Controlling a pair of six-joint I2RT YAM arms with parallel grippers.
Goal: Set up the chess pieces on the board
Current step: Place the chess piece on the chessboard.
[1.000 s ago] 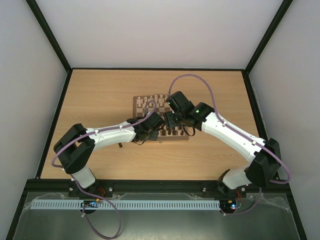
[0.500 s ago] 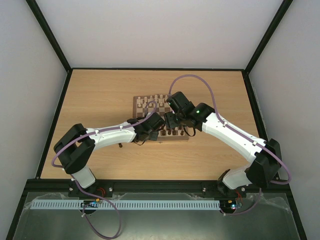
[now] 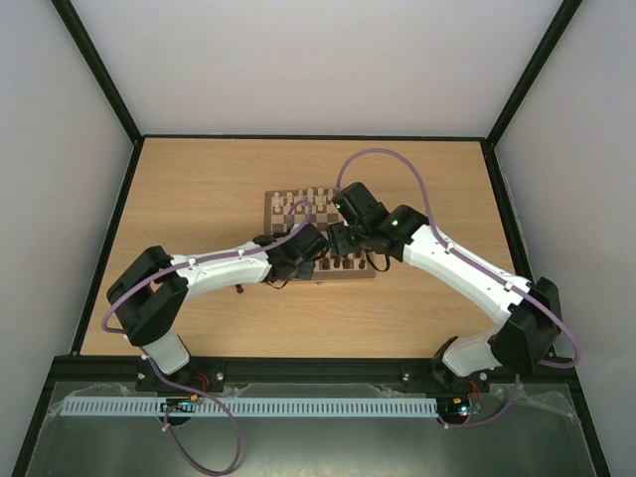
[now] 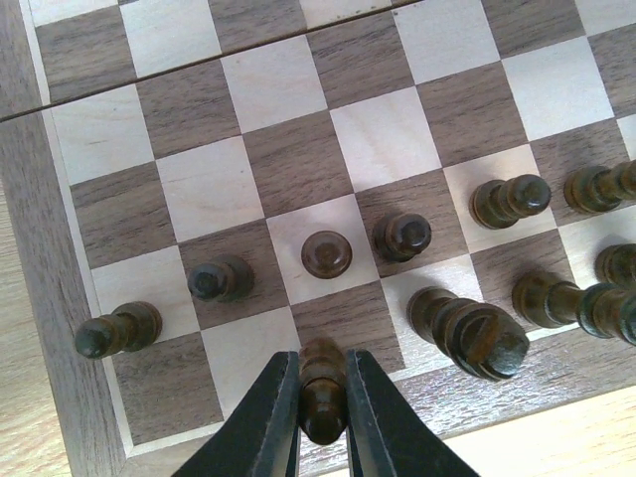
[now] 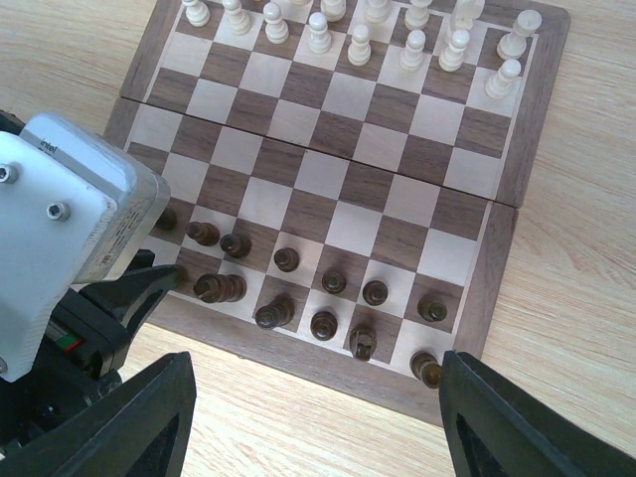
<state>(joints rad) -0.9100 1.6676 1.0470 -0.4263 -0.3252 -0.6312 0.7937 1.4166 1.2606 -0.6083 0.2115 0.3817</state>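
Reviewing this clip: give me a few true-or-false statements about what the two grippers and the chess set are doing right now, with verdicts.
1. The left gripper is shut on a dark piece. True.
2. The right gripper holds a pale piece. False: its fingers are spread wide with nothing between them, above the board.
3. The pale pieces stand along the board's far side. True.
4. The piece in the left gripper is over the middle of the board. False: it is at the near edge row, next to the border.
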